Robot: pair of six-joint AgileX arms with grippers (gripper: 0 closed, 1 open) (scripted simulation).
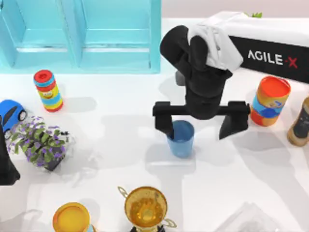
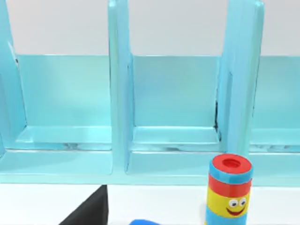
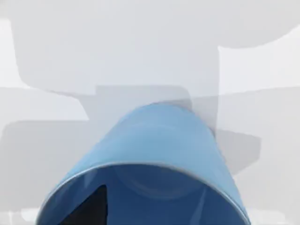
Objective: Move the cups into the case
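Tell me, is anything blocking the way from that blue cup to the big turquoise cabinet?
Nothing visible does. The blue cup stands under the open right gripper, and the white table between it and the turquoise cabinet is bare. The striped smiley-face can stands off to the left.

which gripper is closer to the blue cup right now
Right. The right gripper hangs open directly over the blue cup, one finger inside its rim, the other wide to its right. The left arm is parked at the table's far left edge.
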